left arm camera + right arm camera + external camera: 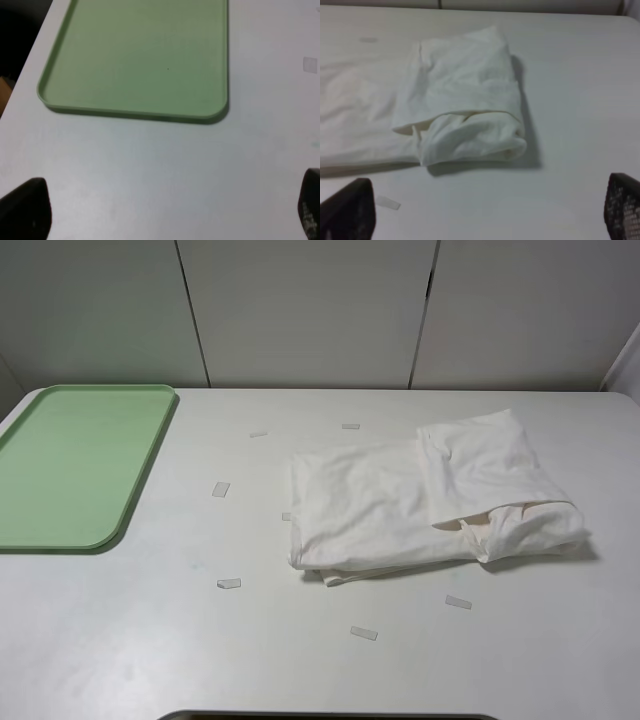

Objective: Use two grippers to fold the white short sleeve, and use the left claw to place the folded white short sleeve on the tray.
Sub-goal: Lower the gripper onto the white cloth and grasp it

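Observation:
The white short sleeve [430, 500] lies partly folded on the white table, right of the middle, with one end doubled over on its right side. It also shows in the right wrist view [465, 100]. The pale-green tray [75, 465] lies empty at the far left, and also shows in the left wrist view [140, 55]. No arm shows in the exterior high view. My left gripper [167, 215] is open and empty above bare table, just short of the tray's near rim. My right gripper [485, 210] is open and empty, a short way from the shirt's doubled end.
Several small clear tape strips lie on the table around the shirt, such as one [229, 583] and another [364, 633]. A white panelled wall [310, 310] stands behind the table. A dark edge [330, 716] shows at the table's front.

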Available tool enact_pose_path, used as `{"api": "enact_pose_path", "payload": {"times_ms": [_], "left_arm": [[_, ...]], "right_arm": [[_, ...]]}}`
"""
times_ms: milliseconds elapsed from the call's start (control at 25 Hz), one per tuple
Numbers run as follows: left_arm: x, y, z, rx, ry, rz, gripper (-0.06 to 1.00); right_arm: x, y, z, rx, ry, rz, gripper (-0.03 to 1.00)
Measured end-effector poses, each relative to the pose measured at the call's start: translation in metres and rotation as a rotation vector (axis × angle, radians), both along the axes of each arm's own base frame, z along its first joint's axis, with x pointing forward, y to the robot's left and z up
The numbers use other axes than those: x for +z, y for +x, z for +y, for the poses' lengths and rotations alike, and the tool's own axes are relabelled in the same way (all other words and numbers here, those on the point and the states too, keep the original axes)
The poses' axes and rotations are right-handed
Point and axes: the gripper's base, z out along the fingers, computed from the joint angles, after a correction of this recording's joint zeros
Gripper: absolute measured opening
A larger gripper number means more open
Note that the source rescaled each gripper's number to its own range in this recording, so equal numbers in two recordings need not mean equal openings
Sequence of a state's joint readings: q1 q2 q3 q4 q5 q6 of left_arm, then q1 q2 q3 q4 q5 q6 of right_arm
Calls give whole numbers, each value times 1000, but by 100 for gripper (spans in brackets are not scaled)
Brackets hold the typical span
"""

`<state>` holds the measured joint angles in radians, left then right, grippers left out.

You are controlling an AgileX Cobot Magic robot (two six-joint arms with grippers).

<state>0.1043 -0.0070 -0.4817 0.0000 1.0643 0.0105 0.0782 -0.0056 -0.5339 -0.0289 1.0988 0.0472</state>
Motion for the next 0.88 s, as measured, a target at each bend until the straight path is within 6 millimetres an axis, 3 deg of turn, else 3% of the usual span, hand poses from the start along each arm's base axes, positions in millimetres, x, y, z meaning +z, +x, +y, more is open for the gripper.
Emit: {"api": "enact_pose_path", "payload": {"times_ms": [880], "left_arm": [[0,0,0,0,0,0,98]], "right_arm": [[-5,7,1,5,7,-25,100]]}}
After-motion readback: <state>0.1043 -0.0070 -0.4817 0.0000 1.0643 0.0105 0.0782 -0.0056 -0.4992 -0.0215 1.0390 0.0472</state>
